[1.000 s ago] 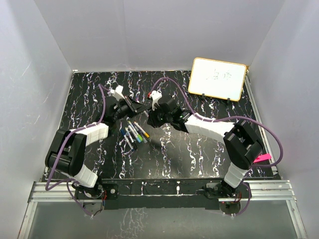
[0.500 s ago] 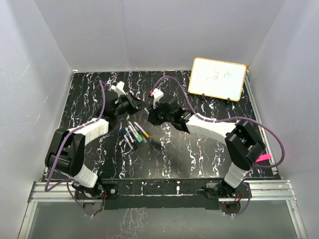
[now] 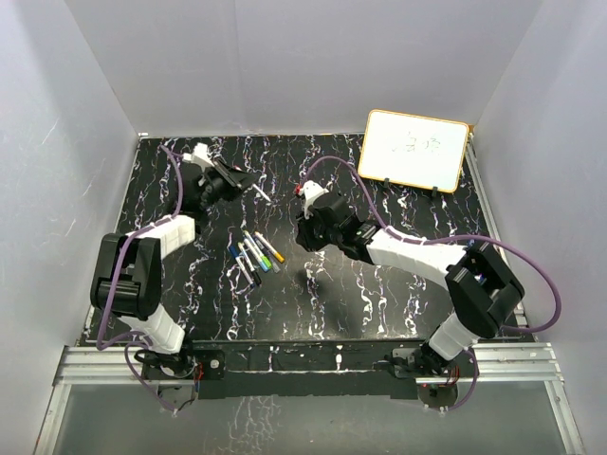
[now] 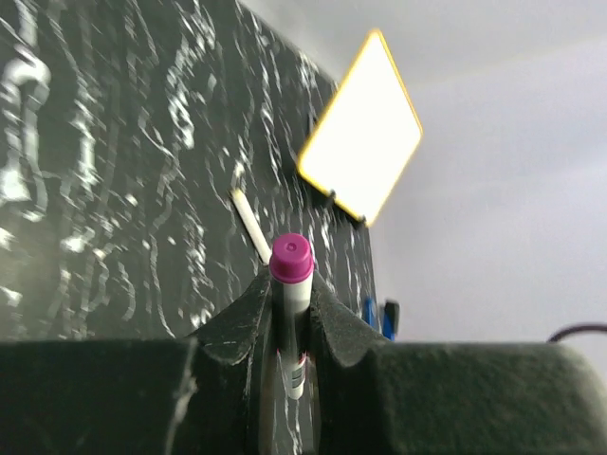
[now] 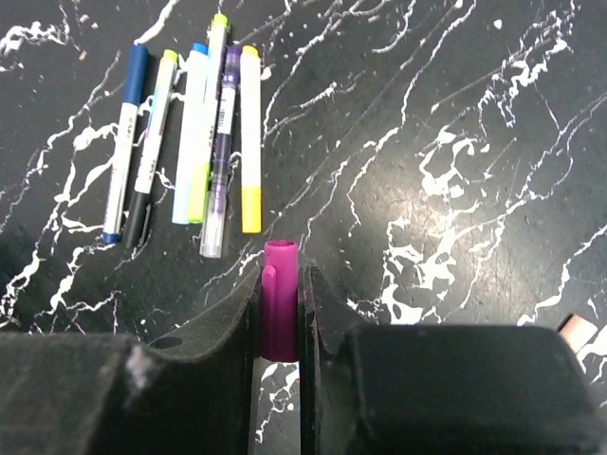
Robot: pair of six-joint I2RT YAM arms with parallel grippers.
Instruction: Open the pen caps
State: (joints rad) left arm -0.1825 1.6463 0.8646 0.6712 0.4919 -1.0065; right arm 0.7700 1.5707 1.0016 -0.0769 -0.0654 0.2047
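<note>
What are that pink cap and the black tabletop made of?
Cap: likely moulded plastic, smooth and opaque, evenly magenta with a small clip tab. Tabletop: black with white veins, like marble; flat low sheen suggests a printed sheet, though I can't be sure.

One magenta-ended white pen (image 4: 294,318) and a separate magenta cap (image 5: 280,299) are gripped; remaining pens (image 5: 194,133) lie together.

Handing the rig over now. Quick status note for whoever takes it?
Left gripper: shut on the magenta pen.
Right gripper: shut on the pulled-off magenta cap.
Other pens: six in a row on the table, apparently still capped.
Done: one cap off. Left to do: set these down, uncap the rest.
</note>
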